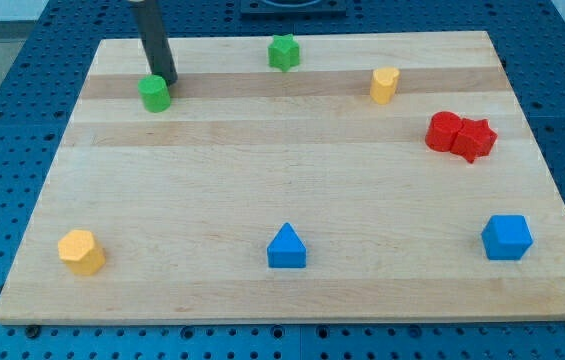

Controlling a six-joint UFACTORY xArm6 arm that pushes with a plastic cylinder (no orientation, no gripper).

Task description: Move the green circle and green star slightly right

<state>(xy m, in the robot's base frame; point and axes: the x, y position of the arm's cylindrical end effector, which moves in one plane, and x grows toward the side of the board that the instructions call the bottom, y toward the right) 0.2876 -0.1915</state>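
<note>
The green circle [154,93] sits near the view's top left of the wooden board [292,180]. The green star [283,52] is at the view's top centre, well to the right of the circle. My tip [168,80] comes down from the view's top edge and stands just above and right of the green circle, touching or nearly touching its upper right side. The star is far from my tip.
A yellow block [385,85] lies right of the star. Two red blocks [460,135] touch each other at the right. A blue cube [507,237], a blue triangle [286,247] and a yellow hexagon [81,251] lie along the bottom.
</note>
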